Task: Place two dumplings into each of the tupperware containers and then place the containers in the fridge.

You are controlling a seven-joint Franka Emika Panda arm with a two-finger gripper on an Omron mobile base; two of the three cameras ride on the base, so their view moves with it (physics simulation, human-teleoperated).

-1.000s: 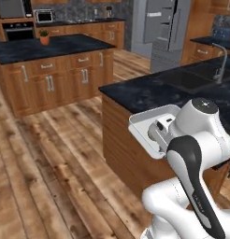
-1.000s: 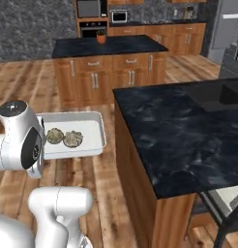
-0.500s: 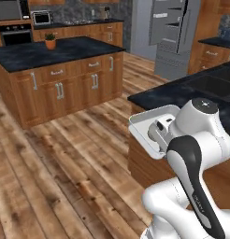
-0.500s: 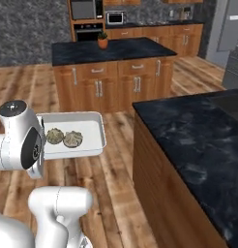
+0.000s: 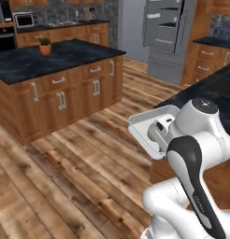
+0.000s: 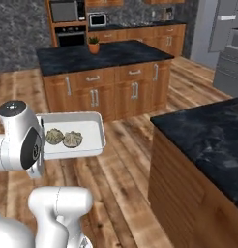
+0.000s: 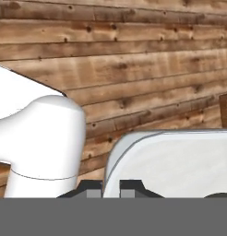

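Note:
I hold a shallow pale grey tupperware container (image 6: pixel 89 131) level in front of the arm, above the wooden floor. Two beige speckled dumplings (image 6: pixel 54 136) (image 6: pixel 72 140) lie side by side at its arm-side end. In the left base view the container's rim (image 5: pixel 149 116) juts out from behind the arm's upper joint. My gripper (image 7: pixel 111 190) is shut on the container's edge (image 7: pixel 180 161), one dark fingertip on each side of the rim. The grey steel fridge (image 5: pixel 166 39) stands far ahead, with shelves visible inside; it is also at the right base view's upper right (image 6: pixel 230 43).
A wooden kitchen island (image 5: pixel 61 84) with a dark top and a potted plant (image 5: pixel 45 45) stands ahead on the left. A dark counter (image 6: pixel 208 140) lies close on the right. Plank floor (image 5: pixel 79 177) spreads between them toward the fridge.
The whole scene has shifted as the base moved: the near counter slid off to the right, and the island and fridge look larger. The container stays gripped with both dumplings in it.

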